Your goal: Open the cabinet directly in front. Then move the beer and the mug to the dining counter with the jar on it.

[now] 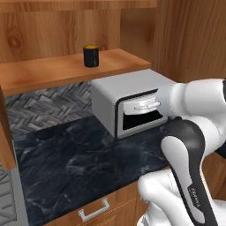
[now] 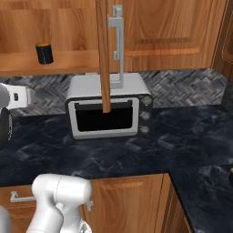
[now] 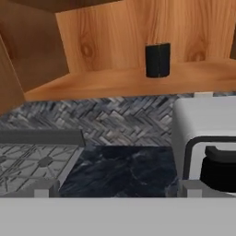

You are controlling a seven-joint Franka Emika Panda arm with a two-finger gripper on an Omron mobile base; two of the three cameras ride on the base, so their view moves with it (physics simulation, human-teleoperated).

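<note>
Already the first step can be counted as done. In the left base view, the cabinet [image 1: 66, 70] is seen open, its bare wooden shelf exposed, and the mug [image 1: 91, 56] is found standing upright near the shelf's front edge, toward its right end, above the silver toaster oven [image 1: 128, 103] on the black marble counter [image 1: 79, 163]. The mug is small, squat and black, with a yellow-orange inside visible at its rim. No bottle is seen on the shelf here, so whether the beer has been moved cannot be told; the mug, at least, is judged still to be carried over.

From the right base view, the opened cabinet door [image 2: 103, 54] is seen edge-on, with its long silver handle [image 2: 118, 45] just beside it, hanging in front of the toaster oven. The mug [image 2: 44, 53] is shown on the shelf at the far left, apart from everything else.

Through the hand view, the mug [image 3: 157, 60] is looked at from about level with its rim and some way off, standing alone on the shelf's lip [image 3: 129, 83]; only its dark side is visible. The gripper [image 3: 117, 191] is pointed toward it with its fingers spread wide apart and nothing between them. A stove grate [image 3: 32, 163] lies at the lower left. Reaching for the mug is judged to be the step in hand.
</note>
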